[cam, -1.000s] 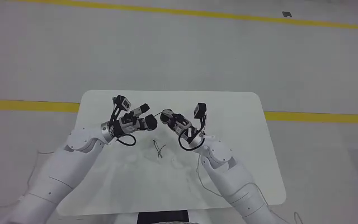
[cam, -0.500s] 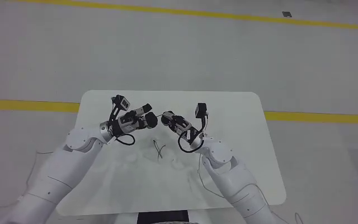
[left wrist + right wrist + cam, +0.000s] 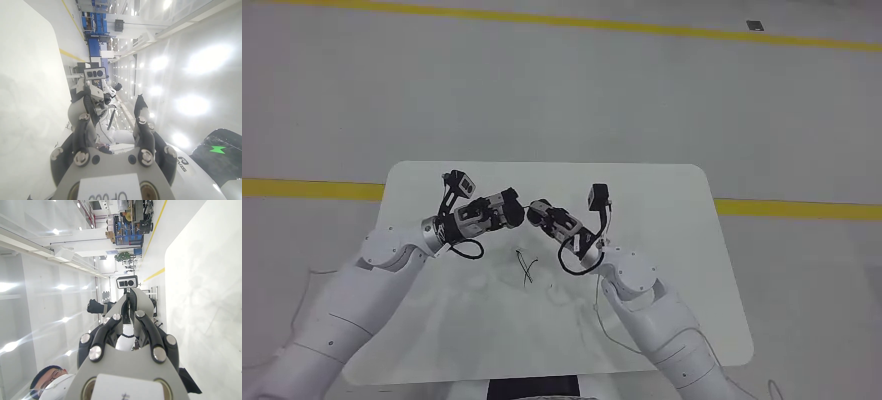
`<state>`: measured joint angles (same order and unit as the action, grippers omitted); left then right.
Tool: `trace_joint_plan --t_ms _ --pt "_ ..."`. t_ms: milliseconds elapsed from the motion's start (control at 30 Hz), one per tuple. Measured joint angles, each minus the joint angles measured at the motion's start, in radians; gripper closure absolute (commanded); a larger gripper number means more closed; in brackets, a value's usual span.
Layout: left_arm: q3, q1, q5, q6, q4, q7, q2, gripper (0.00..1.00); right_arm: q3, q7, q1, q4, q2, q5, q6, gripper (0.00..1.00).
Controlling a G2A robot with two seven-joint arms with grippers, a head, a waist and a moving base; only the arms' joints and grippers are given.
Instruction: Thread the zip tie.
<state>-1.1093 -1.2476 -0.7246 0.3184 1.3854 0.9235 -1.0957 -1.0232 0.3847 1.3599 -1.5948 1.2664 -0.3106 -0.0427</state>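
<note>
Both grippers hover close together over the middle of the white table [image 3: 662,200]. My right gripper [image 3: 539,212] [image 3: 130,296] is shut on a thin black zip tie [image 3: 111,117]. The tie sticks out as a short dark strip into the gap between my left gripper's fingers. My left gripper [image 3: 508,207] [image 3: 113,103] faces the right one with its jaws wide open, nothing pinched between them. One of its black fingertips [image 3: 94,308] shows beside the right gripper in the right wrist view.
A few loose black zip ties [image 3: 527,267] lie crossed on the table below the grippers. The table's far half and right side are bare. A yellow floor line [image 3: 802,208] runs behind the table.
The left gripper has shifted up and toward the right gripper, and the right gripper has edged left, so the gap between them has narrowed.
</note>
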Motion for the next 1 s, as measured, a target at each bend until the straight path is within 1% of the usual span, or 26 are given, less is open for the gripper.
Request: trace_joint_plan --t_ms 200,400,533,567,1000 --pt "0.003 0.004 0.002 -0.003 -0.004 -0.001 -0.001 0.57 -0.003 0.004 0.005 -0.003 0.002 0.003 -0.024 1.00" --pt "0.007 0.007 0.005 -0.009 -0.007 0.001 -0.002 0.64 -0.007 0.006 0.010 -0.007 0.003 0.007 -0.037 1.00" --pt "0.009 0.009 0.007 -0.015 -0.010 0.000 -0.002 0.71 -0.009 0.005 0.012 -0.008 0.004 0.009 -0.041 1.00" --pt "0.009 0.009 0.008 -0.016 -0.010 0.000 -0.002 0.74 -0.009 0.004 0.012 -0.008 0.004 0.010 -0.041 1.00" --pt "0.013 0.011 0.011 -0.026 -0.015 0.003 -0.002 0.84 -0.014 0.003 0.016 -0.014 0.008 0.016 -0.050 1.00"
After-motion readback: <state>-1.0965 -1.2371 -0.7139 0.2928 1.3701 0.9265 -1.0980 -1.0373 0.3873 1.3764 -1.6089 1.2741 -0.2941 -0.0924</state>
